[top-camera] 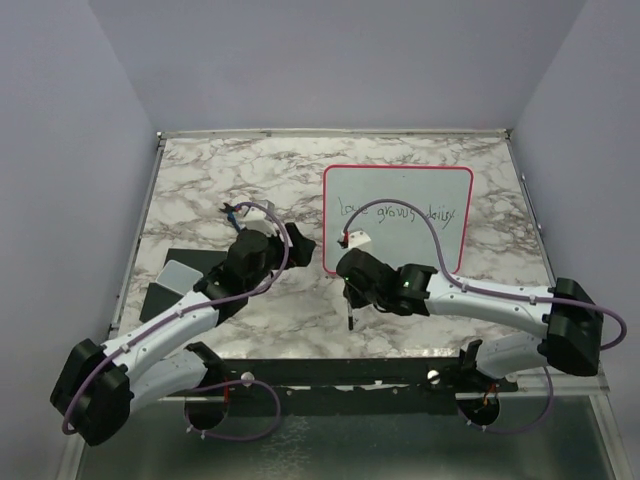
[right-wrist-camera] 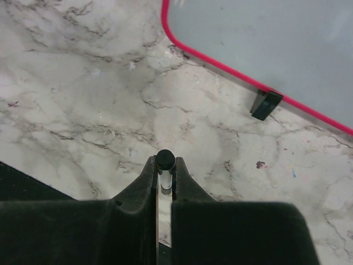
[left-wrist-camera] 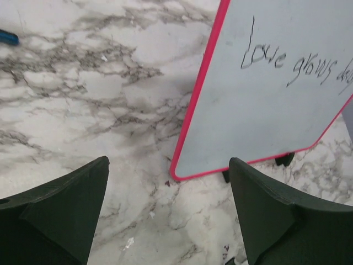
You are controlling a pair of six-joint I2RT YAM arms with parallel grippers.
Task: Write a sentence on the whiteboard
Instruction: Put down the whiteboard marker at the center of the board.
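Right pincer [right-wrist-camera: 165,168] is clenched on the marker [right-wrist-camera: 165,160], off the whiteboard [top-camera: 400,185], which lies just ahead of it on the surface [top-camera: 230,190]. Left pincer [left-wrist-camera: 168,163] stands released and empty. The sentence [top-camera: 395,212] appears complete; only setting down the marker seems to remain.

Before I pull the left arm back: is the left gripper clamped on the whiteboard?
No, the left gripper is open over the marble table, nothing between its fingers; the whiteboard lies beyond them.
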